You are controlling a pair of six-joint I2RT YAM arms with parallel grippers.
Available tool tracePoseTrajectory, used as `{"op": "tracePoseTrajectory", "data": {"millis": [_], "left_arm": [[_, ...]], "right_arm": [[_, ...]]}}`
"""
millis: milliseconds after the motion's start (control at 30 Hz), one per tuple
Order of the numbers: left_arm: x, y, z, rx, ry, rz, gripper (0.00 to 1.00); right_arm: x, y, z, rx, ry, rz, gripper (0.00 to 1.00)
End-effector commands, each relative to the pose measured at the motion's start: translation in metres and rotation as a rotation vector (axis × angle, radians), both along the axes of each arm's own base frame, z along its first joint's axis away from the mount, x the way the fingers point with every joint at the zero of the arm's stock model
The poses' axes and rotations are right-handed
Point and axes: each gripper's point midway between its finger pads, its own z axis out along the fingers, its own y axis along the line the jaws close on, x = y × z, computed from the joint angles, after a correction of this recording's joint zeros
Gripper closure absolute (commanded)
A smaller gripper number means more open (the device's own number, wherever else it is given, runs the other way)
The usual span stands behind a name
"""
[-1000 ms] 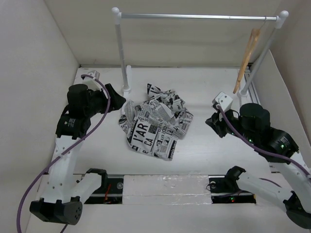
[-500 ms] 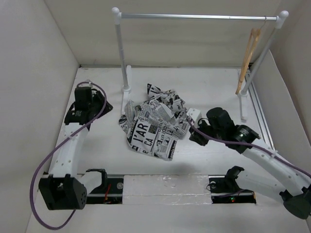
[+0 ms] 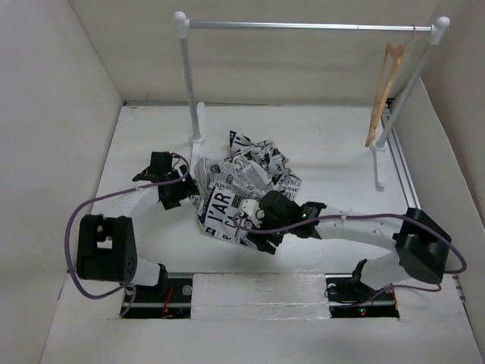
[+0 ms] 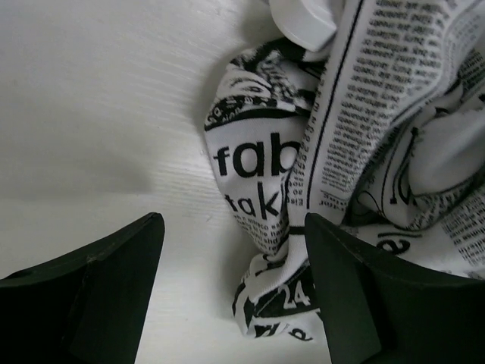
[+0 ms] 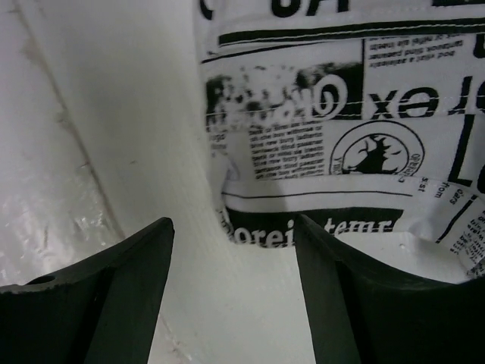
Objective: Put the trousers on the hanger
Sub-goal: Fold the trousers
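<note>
Trousers (image 3: 242, 189) lie crumpled on table (image 3: 326, 144); left gripper (image 4: 233, 227) jaws apart at fabric's left edge; right gripper (image 5: 233, 224) jaws apart at near edge; hanger (image 3: 383, 91) hangs on rail (image 3: 303, 26).

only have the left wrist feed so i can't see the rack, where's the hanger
observer: the hanger hangs on the silver rail near its right end, far from the trousers.
operator: is the right gripper on the cloth
observer: the right gripper is open at the heap's near edge, with the hem just at its fingertips and not pinched.
operator: any leg lifted
observer: no, the top view shows the whole garment crumpled on the table.
</note>
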Motion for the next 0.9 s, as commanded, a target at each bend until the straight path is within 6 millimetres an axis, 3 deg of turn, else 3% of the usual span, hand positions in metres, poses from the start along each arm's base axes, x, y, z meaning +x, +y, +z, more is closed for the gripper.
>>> {"op": "tracePoseTrajectory", "data": {"millis": [0, 233, 367, 433, 467, 500, 567, 633, 667, 700, 733, 767, 800, 833, 867], "left_arm": [[0.019, 0.006, 0.000, 0.020, -0.050, 0.053, 0.29], [0.031, -0.001, -0.030, -0.011, 0.000, 0.052, 0.28], [0.037, -0.017, -0.042, -0.061, 0.022, 0.055, 0.37], [0.037, -0.020, -0.048, -0.060, 0.050, 0.072, 0.51], [0.040, -0.024, -0.046, -0.050, 0.044, 0.061, 0.73], [0.039, -0.026, -0.046, -0.036, 0.039, 0.048, 0.83], [0.043, -0.027, -0.040, -0.040, 0.013, 0.041, 1.00], [0.043, -0.019, -0.027, -0.006, -0.007, 0.073, 1.00], [0.045, -0.007, 0.011, 0.014, -0.099, 0.113, 1.00], [0.050, 0.002, 0.054, 0.019, -0.214, 0.140, 1.00], [0.050, 0.002, 0.055, 0.019, -0.215, 0.140, 1.00], [0.041, 0.017, 0.070, 0.039, -0.224, 0.168, 1.00], [0.044, 0.018, 0.108, 0.034, -0.307, 0.174, 1.00], [0.039, 0.042, 0.153, 0.099, -0.430, 0.258, 1.00], [0.028, 0.050, 0.174, 0.128, -0.453, 0.282, 1.00]], "right_arm": [[0.029, 0.018, 0.003, 0.056, -0.092, -0.104, 0.29], [0.034, 0.003, -0.044, -0.056, -0.084, -0.206, 0.31], [0.034, -0.007, -0.060, -0.121, -0.109, -0.252, 0.35], [0.027, -0.007, -0.057, -0.126, -0.125, -0.274, 0.59], [0.025, -0.009, -0.055, -0.135, -0.130, -0.281, 0.73], [0.029, -0.011, -0.043, -0.120, -0.155, -0.308, 0.96], [0.021, -0.012, -0.023, -0.109, -0.171, -0.307, 1.00], [0.020, -0.014, 0.016, -0.047, -0.212, -0.326, 1.00], [0.008, -0.024, 0.064, 0.008, -0.225, -0.319, 1.00], [0.000, -0.031, 0.088, 0.012, -0.221, -0.307, 1.00], [0.000, -0.032, 0.088, 0.012, -0.221, -0.307, 1.00], [-0.004, -0.039, 0.121, 0.093, -0.229, -0.315, 1.00], [-0.013, -0.046, 0.155, 0.127, -0.229, -0.301, 1.00], [-0.019, -0.051, 0.178, 0.172, -0.218, -0.288, 1.00], [-0.025, -0.059, 0.210, 0.246, -0.221, -0.289, 1.00]]}}
